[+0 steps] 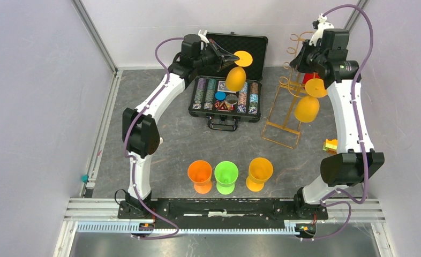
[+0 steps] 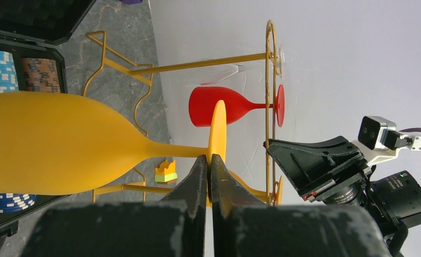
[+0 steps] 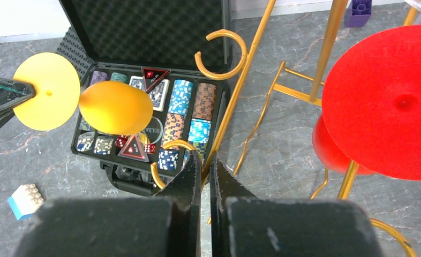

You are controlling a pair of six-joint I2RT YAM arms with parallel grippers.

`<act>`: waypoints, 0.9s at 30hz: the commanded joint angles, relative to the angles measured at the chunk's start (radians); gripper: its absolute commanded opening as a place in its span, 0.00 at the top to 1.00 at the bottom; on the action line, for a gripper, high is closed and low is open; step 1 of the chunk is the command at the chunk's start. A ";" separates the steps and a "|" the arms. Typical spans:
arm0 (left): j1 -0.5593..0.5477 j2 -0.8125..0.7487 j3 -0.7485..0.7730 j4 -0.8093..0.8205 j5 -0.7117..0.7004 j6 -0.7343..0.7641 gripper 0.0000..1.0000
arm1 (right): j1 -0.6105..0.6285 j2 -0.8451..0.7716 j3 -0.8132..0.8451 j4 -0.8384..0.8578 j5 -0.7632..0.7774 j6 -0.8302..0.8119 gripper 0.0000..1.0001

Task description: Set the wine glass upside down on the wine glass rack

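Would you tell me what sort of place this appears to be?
Likely a robotics lab cell: white enclosure walls, two arms on a rail, staged props like the poker chip case.

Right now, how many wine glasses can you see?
7. Orange glass, green glass and amber glass stand near the arm bases. The left claw holds a yellow glass. On the rack: a second yellow glass, a red glass and a faint clear glass; others may be hidden.

Yellow wine glass [image 2: 53, 142] inverted aloft, held by foot, gold wire rack [image 2: 197, 63] upright nearby
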 commanded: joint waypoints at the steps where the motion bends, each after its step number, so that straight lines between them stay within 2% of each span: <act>1: 0.006 -0.074 0.009 0.059 0.023 -0.009 0.98 | 0.002 -0.045 -0.006 -0.034 -0.056 -0.036 1.00; 11: 0.007 -0.070 0.011 0.079 0.025 -0.036 0.98 | 0.002 -0.082 -0.010 -0.133 -0.170 -0.097 1.00; 19: 0.007 -0.071 0.013 0.081 0.025 -0.045 0.98 | 0.001 -0.131 -0.061 -0.201 -0.175 -0.120 1.00; 23: 0.007 -0.069 0.013 0.096 0.031 -0.064 0.98 | 0.002 -0.141 -0.052 -0.187 -0.181 -0.124 0.75; 25: 0.005 -0.068 0.004 0.125 0.038 -0.090 0.98 | 0.002 -0.139 -0.023 -0.181 -0.182 -0.125 0.55; 27: 0.003 -0.068 -0.012 0.178 0.044 -0.126 0.98 | 0.002 -0.139 0.008 -0.169 -0.183 -0.117 0.41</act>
